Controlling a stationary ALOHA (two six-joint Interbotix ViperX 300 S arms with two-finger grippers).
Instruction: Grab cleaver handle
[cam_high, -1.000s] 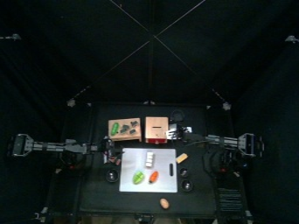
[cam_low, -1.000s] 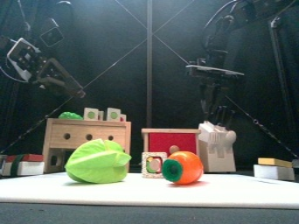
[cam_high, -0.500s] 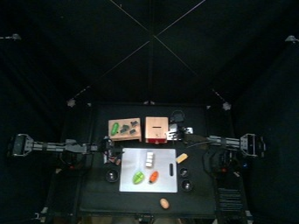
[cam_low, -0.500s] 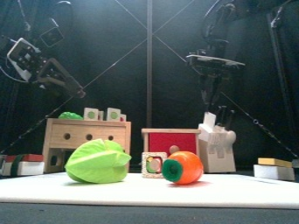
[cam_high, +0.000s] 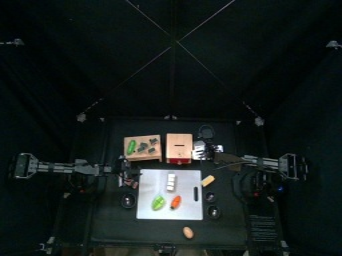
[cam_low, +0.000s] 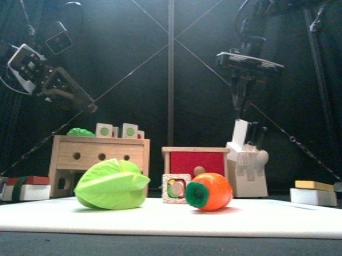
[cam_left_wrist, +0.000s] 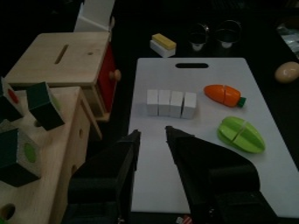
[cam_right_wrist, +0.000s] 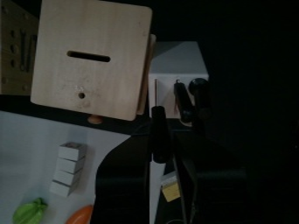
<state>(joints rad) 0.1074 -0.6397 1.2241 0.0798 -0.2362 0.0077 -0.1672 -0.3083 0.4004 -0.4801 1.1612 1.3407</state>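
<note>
Cleaver (cam_low: 242, 133) above knife block (cam_low: 246, 165), black-curtained table (cam_low: 171, 222).

black curtains (cam_high: 80, 60) all around, small black table (cam_high: 107, 220)

Robot laboratory test cell. A small black table (cam_high: 100, 222) stands inside a pen of black curtains (cam_high: 54, 90) braced by crossing poles, with one black arm (cam_high: 60, 167) entering from each side. The props are play-kitchen toys: a wooden box (cam_left_wrist: 61, 61) and a white cutting board (cam_left_wrist: 222, 114) ahead of the left jaws, carrying an orange toy vegetable (cam_left_wrist: 223, 94) and a green one (cam_left_wrist: 242, 135); a white knife block (cam_low: 246, 165) stands below the right arm
</note>
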